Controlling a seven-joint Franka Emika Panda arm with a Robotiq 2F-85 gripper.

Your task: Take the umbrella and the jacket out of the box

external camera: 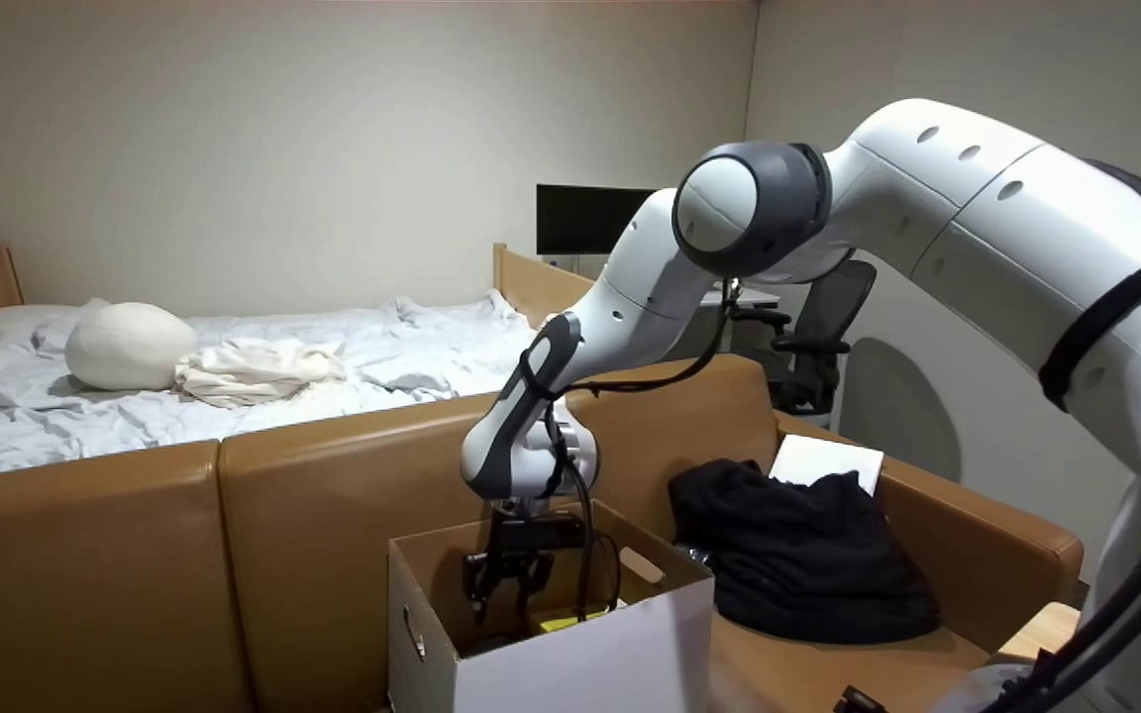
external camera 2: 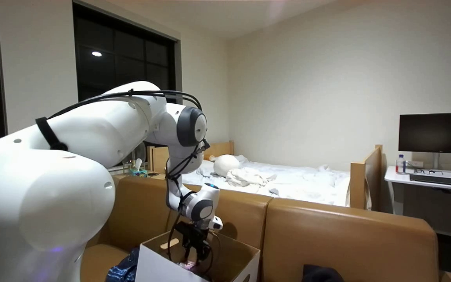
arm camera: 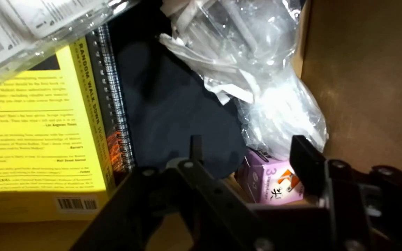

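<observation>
A yellow book (arm camera: 33, 129), clear plastic (arm camera: 284, 111) and a purple carton (arm camera: 274, 181) crowd the box (external camera: 580, 654) under the gripper (arm camera: 249, 150), its fingers (arm camera: 304, 157) parted. Beside the box, the black jacket (external camera: 798, 564) slopes from couch backrest (external camera: 719, 421) to seat (external camera: 769, 673).

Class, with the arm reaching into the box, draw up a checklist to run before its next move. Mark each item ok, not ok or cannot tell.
1. Box upright, top open: ok.
2. Jacket out of the box: ok; it lies on the sofa beside it.
3. Gripper open: ok; its jaws stand apart inside the box.
4. Umbrella located: cannot tell; the blue patterned item beside the box might be it.
5. Room around the jaws: not ok; clear plastic and a purple carton appear close to one side.
6. Cable free of snags: cannot tell; its lowest part is hidden.
</observation>
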